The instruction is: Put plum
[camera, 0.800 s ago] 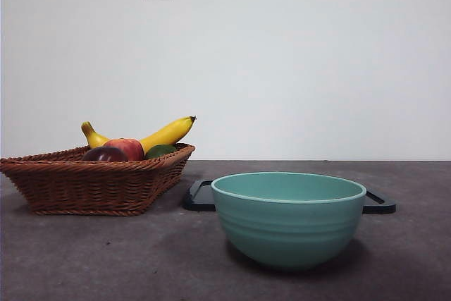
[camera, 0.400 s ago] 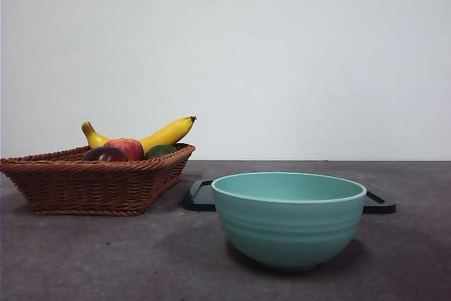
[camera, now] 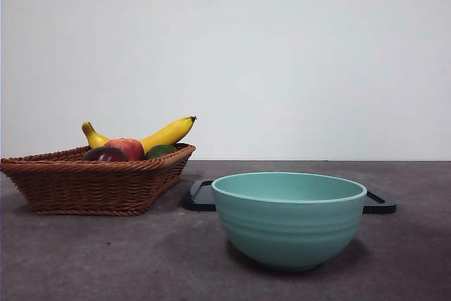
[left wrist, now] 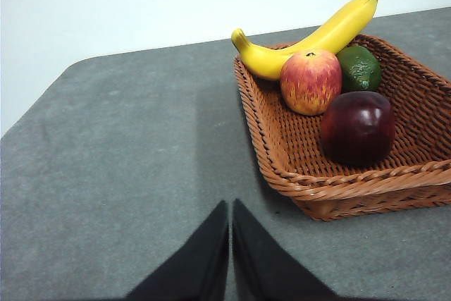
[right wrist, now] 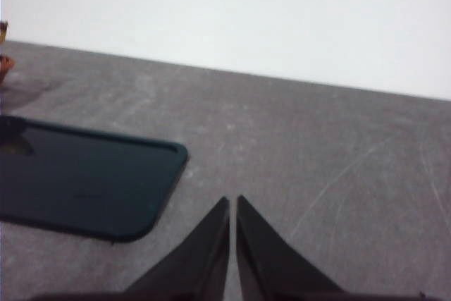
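Observation:
The plum point(left wrist: 358, 127) is dark maroon and glossy. It lies in the wicker basket point(left wrist: 331, 185) near the front rim, and only its top shows over the basket point(camera: 91, 185) edge as the plum point(camera: 105, 154) in the front view. My left gripper point(left wrist: 230, 209) is shut, over bare table beside the basket, apart from the fruit. My right gripper point(right wrist: 232, 206) is shut too, above the table next to a dark tray point(right wrist: 77, 177). Neither arm appears in the front view.
A red-and-yellow apple point(left wrist: 310, 81), a dark green fruit point(left wrist: 359, 68) and a banana point(left wrist: 310, 37) share the basket. A teal bowl point(camera: 289, 218) stands at the front centre, with the dark tray point(camera: 201, 195) behind it.

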Available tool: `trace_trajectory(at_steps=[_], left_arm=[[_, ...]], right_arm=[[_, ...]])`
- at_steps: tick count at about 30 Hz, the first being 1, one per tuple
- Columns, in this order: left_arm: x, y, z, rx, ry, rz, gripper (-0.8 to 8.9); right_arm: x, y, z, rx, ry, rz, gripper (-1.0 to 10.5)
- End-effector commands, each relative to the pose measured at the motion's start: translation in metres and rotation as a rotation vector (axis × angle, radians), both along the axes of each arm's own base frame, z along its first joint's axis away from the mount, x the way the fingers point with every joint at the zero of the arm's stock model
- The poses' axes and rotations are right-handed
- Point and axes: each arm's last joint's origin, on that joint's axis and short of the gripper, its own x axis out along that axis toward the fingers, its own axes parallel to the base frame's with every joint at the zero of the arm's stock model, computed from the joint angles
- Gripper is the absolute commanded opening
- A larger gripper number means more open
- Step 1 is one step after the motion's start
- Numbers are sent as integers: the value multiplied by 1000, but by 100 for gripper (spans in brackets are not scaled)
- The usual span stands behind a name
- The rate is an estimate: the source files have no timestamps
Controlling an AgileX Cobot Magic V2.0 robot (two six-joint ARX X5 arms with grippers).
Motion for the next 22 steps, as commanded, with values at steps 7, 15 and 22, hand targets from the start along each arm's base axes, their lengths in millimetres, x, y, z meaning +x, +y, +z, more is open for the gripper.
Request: trace_trajectory(at_steps=[7, 15, 22], left_arm=[[1, 0, -8, -4, 28, 3, 7], [1, 0, -8, -4, 28, 3, 7], [1, 0, -8, -4, 28, 3, 7]], right_arm=[[-1, -1, -10, 20, 96, -30, 7], [-1, -1, -9, 20, 82, -29, 8], [-1, -1, -9, 19, 82, -28, 7]])
